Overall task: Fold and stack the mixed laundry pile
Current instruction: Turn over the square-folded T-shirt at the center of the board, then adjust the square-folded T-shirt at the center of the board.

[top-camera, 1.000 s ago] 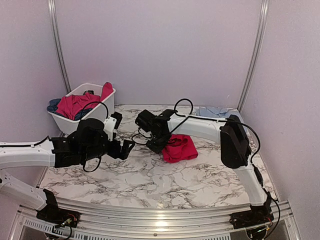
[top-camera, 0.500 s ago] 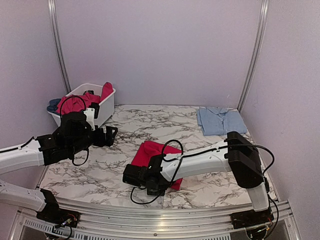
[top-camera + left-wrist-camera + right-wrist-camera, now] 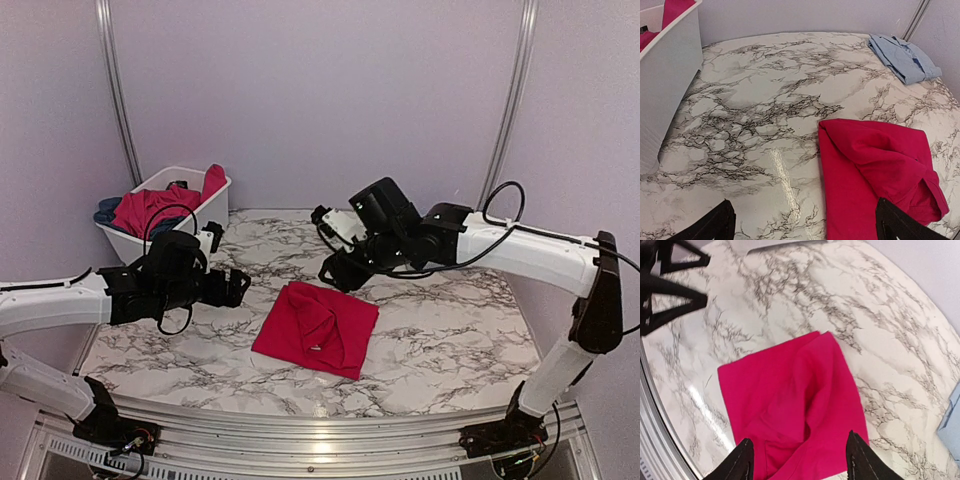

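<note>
A folded bright red garment (image 3: 316, 328) lies flat on the marble table, front of centre; it also shows in the left wrist view (image 3: 875, 165) and the right wrist view (image 3: 800, 390). My right gripper (image 3: 336, 270) hangs open above its far edge, touching nothing (image 3: 800, 456). My left gripper (image 3: 236, 286) hovers open to the garment's left, its fingers high above the table and clear of the cloth's left edge. More of the laundry pile, red (image 3: 150, 208) and dark blue (image 3: 108, 210), fills the basket. A folded light blue shirt (image 3: 905, 55) lies at the far right.
The white plastic basket (image 3: 150, 245) stands at the far left corner, its wall close to my left wrist (image 3: 665, 75). Metal rails run along the table's near edge (image 3: 320, 432). Walls close in the back and sides.
My right gripper opened, let go of the red garment and rose back toward the far middle. The garment now lies spread on the table. The left arm shifted a little right.
</note>
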Controlling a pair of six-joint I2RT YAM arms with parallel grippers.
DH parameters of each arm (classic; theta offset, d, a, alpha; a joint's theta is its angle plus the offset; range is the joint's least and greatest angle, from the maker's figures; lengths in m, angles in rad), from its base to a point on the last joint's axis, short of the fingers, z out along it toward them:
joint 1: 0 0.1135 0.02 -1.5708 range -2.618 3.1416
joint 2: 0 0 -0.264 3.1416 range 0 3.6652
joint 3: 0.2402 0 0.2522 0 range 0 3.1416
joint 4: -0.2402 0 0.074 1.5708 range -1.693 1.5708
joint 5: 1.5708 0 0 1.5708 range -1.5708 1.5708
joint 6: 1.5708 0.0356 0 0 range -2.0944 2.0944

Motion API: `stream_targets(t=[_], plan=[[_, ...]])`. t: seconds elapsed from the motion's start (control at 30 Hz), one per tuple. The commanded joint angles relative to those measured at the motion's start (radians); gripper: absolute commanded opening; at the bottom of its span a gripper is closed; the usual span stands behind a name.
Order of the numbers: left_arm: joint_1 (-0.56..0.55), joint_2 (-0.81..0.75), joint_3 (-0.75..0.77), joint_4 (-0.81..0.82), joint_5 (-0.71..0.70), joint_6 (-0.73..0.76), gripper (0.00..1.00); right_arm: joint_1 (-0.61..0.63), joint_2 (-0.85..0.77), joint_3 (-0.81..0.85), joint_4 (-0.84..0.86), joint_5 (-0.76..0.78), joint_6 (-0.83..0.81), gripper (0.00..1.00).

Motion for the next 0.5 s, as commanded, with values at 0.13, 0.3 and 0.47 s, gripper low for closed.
stream_targets(t=[0.13, 0.3, 0.47], plan=[[0.004, 0.050, 0.051, 0.024, 0.044, 0.006, 0.99, -0.246, 0.085, -0.021, 0.193, -0.403, 0.188, 0.57], [0.005, 0.048, 0.043, 0.029, 0.043, 0.010, 0.99, -0.248, 0.197, 0.022, 0.159, -0.461, 0.173, 0.54], [0.005, 0.038, 0.030, 0.033, 0.040, 0.010, 0.99, -0.246, 0.275, 0.016, 0.162, -0.488, 0.171, 0.45]])
